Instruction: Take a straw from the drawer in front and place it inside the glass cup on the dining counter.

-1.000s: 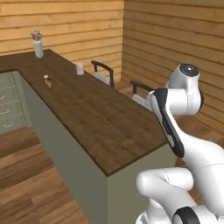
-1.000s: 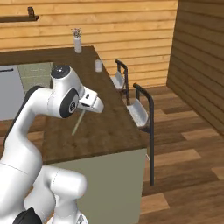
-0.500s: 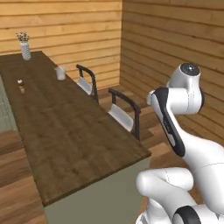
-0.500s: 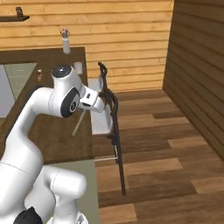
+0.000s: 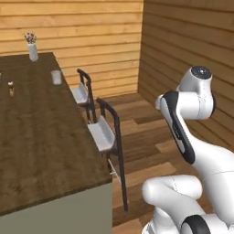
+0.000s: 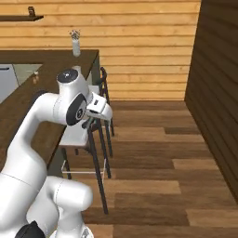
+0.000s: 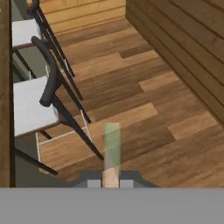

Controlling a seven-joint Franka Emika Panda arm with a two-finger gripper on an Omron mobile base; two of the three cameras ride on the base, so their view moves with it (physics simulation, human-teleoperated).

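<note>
The tool is gripping the straw between closed fingers, apparently over the wooden floor beside a stool; the glass cup is sitting far along the worktop.

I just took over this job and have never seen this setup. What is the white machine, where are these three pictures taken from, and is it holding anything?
The white machine is a robot arm on a driving base. Two pictures come from cameras on the base, behind the arm to its left and right. The third looks along the gripper at the wooden floor and two stools. The gripper is shut on the straw, the pale stick rising between its fingertips. On the dining counter stand the glass cup, a vase of flowers and a small brown item I cannot identify.
</note>
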